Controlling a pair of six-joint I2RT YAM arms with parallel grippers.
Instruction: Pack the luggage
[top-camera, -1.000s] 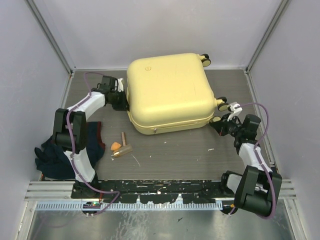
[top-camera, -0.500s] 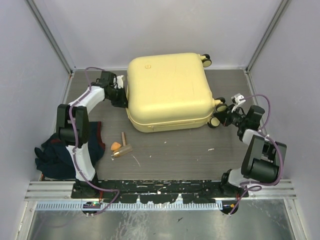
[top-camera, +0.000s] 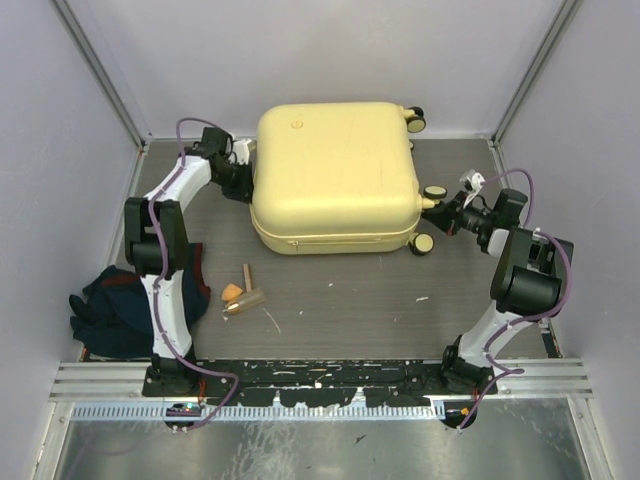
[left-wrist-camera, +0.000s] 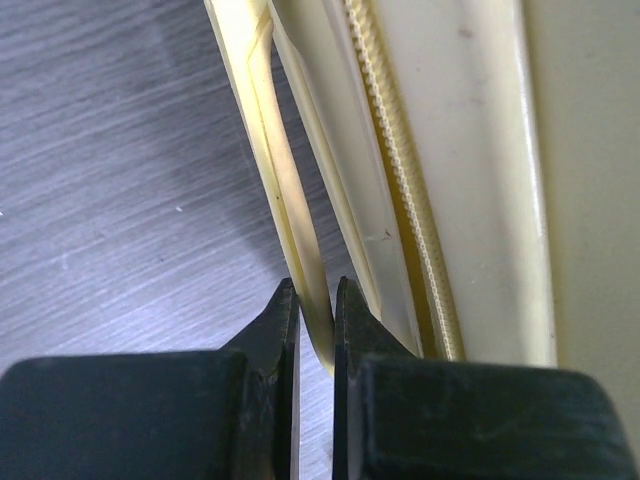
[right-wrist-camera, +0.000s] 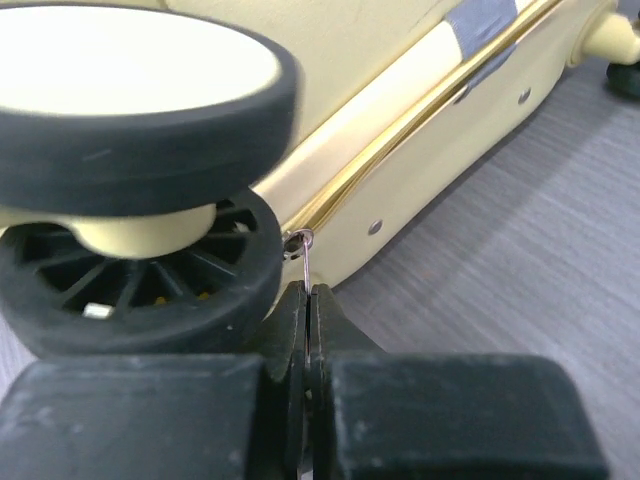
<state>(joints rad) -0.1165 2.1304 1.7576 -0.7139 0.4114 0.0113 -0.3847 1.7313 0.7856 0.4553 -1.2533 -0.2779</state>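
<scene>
Grey wood-grain counter (top-camera: 340, 300) fills the floor of a pale-walled booth, and the luggage (top-camera: 335, 175) lies flat and closed on it, against the middle of the far edge, its pale-yellow shell facing up. Its wheels stick out toward the right edge and the far-right corner.

At the suitcase's left side, the left gripper (left-wrist-camera: 315, 300) has its black fingers nearly together, pinched on a thin yellow strip (left-wrist-camera: 285, 190) that stands a little off the shell's side wall – whether it is a strap or part of the trim I cannot tell. Just beside the strip, the zipper teeth (left-wrist-camera: 400, 180) run along the seam.

On the side facing the right edge, the right gripper (right-wrist-camera: 308, 295) sits between two wheels, its fingers closed tight on a slim metal zipper pull (right-wrist-camera: 304, 262) that hangs from the seam. A black-tyred wheel (right-wrist-camera: 140, 290) sits right next to the fingers on their left.

Near the near-left corner lies a dark blue cloth (top-camera: 105, 310); between it and the suitcase, clear of both, rest a small orange piece (top-camera: 231, 292) and a tan stick (top-camera: 247, 275).
</scene>
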